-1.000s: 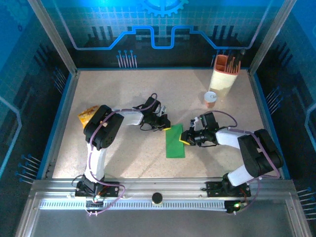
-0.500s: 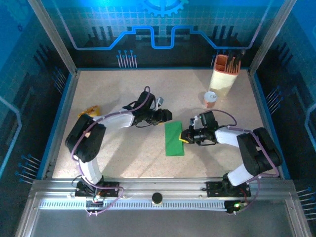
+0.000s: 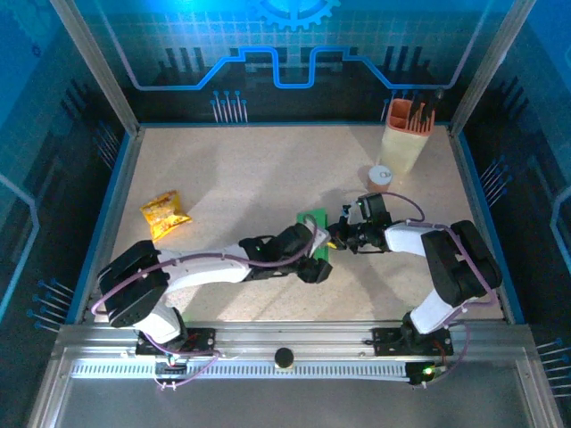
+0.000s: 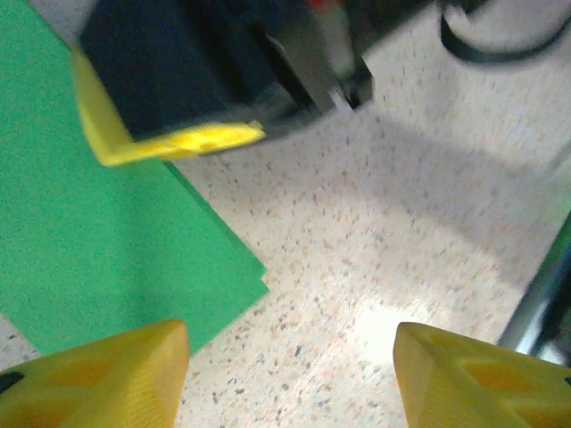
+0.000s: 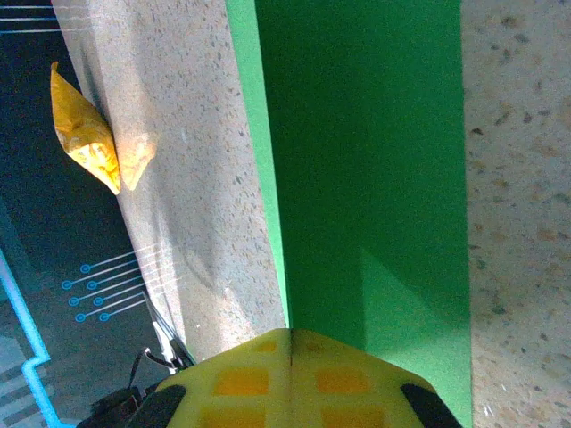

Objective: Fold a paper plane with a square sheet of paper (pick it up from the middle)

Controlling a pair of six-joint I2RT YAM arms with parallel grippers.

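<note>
Paper sheet (image 3: pixel 311 221) lies mid-frame on the table (image 3: pixel 223 169) from above, left gripper (image 3: pixel 318 263) over its lower end, right gripper (image 3: pixel 336 237) at its right edge. Left wrist: gripper fingers (image 4: pixel 98 374) apart, sheet at left. Right wrist: gripper closed, sheet stretching upward.

A speckled beige worktop (image 3: pixel 232 169) sits inside a blue-lit enclosure. The left arm lies low across it, from its base at the near left to the centre, where the left hand (image 3: pixel 318 259) covers the near end of the green sheet of paper (image 3: pixel 312 226) – a narrow strip lying flat. The right arm bends in from the near right, and the right hand (image 3: pixel 337 237) meets the sheet's right edge, just beside the left hand. A crinkled yellow snack packet (image 3: pixel 165 215) lies well apart on the left. At the far right stand a tall cream container (image 3: pixel 401 147) with an orange holder on top and, near it, a small white-lidded cup (image 3: pixel 381 176)
</note>
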